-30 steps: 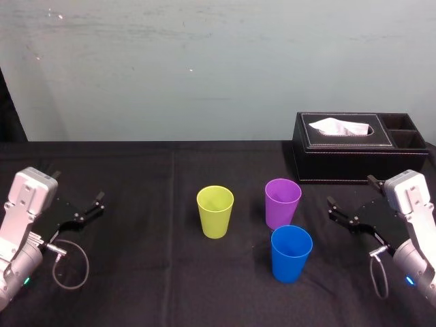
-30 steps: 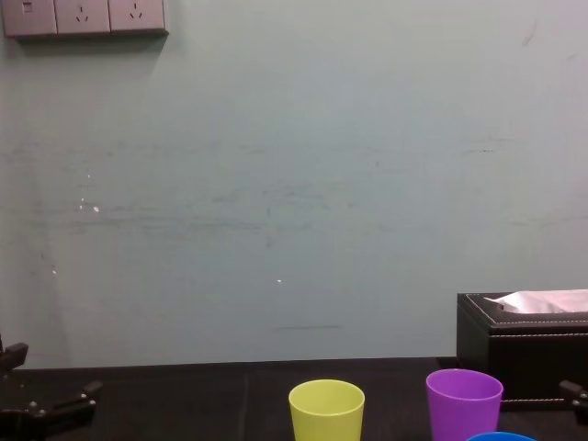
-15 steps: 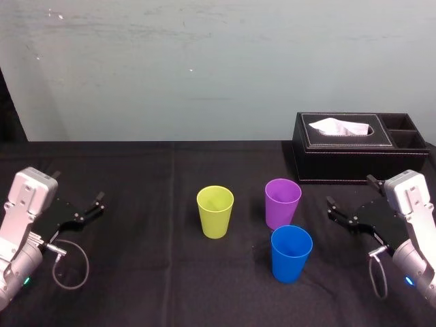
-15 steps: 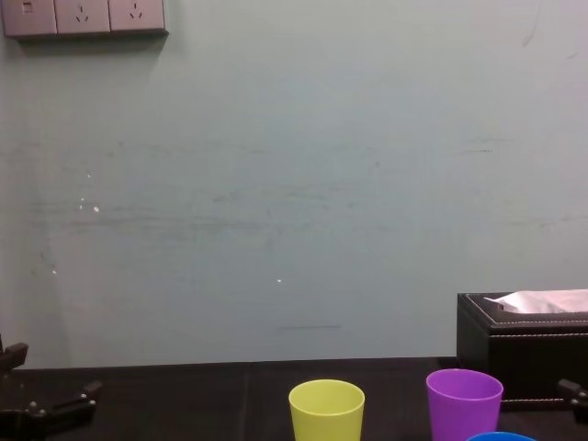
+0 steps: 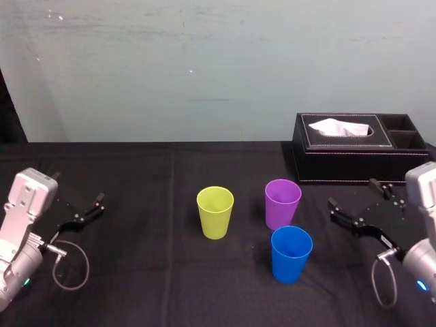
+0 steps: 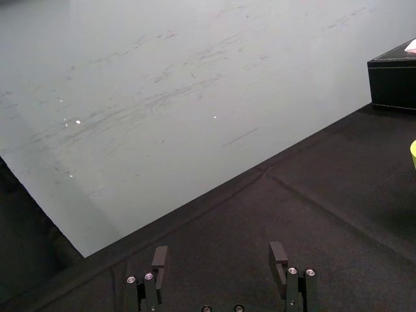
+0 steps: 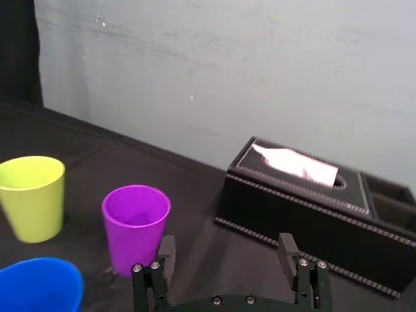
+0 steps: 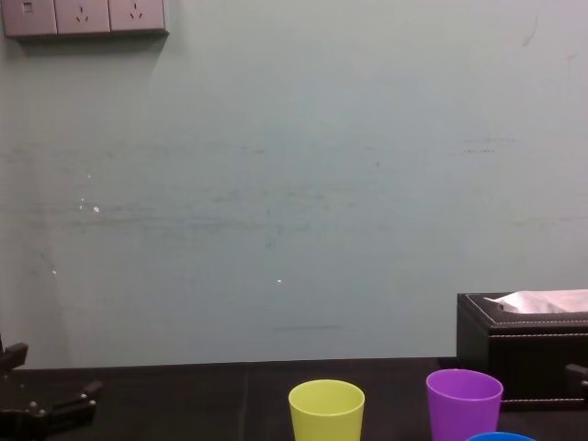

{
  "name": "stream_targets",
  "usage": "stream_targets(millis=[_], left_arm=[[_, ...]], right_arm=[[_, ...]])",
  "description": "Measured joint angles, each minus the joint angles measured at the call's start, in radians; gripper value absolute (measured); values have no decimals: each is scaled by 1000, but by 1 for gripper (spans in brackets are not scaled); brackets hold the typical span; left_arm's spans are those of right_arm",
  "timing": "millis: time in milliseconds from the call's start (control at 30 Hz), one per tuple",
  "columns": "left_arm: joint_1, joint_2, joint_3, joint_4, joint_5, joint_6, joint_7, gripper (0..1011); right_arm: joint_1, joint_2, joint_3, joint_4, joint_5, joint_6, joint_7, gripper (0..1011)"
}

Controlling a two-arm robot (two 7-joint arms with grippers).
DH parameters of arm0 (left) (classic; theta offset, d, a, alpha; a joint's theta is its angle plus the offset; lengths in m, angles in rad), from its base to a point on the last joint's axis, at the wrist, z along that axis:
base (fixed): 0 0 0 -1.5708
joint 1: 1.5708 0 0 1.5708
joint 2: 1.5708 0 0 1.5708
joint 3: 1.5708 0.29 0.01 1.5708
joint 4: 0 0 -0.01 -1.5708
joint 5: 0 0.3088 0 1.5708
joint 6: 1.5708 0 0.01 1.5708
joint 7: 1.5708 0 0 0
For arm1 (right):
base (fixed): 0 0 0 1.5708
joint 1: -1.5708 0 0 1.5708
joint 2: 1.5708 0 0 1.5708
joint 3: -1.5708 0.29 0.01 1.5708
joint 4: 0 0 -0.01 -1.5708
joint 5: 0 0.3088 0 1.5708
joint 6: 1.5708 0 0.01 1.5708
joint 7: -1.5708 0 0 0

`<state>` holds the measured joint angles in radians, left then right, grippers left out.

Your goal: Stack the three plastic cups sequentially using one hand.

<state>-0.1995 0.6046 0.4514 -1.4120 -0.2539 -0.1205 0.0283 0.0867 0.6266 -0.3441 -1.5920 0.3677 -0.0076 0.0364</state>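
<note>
**A:** Outward toward 3 o'clock goes the right gripper (image 5: 352, 193) since a second ago, its silver-grey arm now half past the head view's edge. The cups have not shifted.

**B:** Head view first, then. Where is everything?

**A:** On the black cloth-covered surface (image 5: 136, 259) the purple tapered plastic cup (image 5: 282, 203) stands near the middle. The yellow-green tapered plastic cup (image 5: 215, 212) is at its 9 o'clock, apart from it. The blue tapered plastic cup (image 5: 291, 253) is at its 5 o'clock, just beside it; I cannot tell whether they touch. The right gripper hangs at the purple cup's 3 o'clock with its jaws spread wide and empty. The left gripper (image 5: 78, 187) is parked far off at 9 o'clock, also wide and empty. The black leather-look tissue box (image 5: 361, 146) sits at 1 o'clock.

**B:** Left wrist view?

**A:** Jaws wide over bare cloth.

**B:** Right wrist?

**A:** Wide jaws face the tissue box, the purple cup (image 7: 135, 224) off to the left.

**B:** Chest view?

**A:** All three cups stand upright, long axes vertical, mouths up, narrowing to the base.

**B:** How will they handle?

**A:** I judge them light, stiff and slick, with thin walls that may flex. I would pinch the rim, one finger inside and one outside, or grip just below the rim. Kept upright, each should nest into the next.
</note>
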Motion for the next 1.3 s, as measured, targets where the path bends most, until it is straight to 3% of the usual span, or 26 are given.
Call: stream_targets(millis=[533, 733, 933, 1300], left_arm=[[0, 0, 0, 0, 0, 0, 0, 1000], [0, 0, 0, 0, 0, 0, 0, 1000], [0, 0, 0, 0, 0, 0, 0, 1000], [0, 0, 0, 0, 0, 0, 0, 1000]], right_arm=[[-206, 101, 123, -269, 177, 289, 104, 1002], [-236, 114, 147, -314, 209, 374, 120, 1002], [-230, 106, 126, -328, 211, 426, 153, 1002], [-172, 42, 69, -306, 197, 499, 175, 1002]])
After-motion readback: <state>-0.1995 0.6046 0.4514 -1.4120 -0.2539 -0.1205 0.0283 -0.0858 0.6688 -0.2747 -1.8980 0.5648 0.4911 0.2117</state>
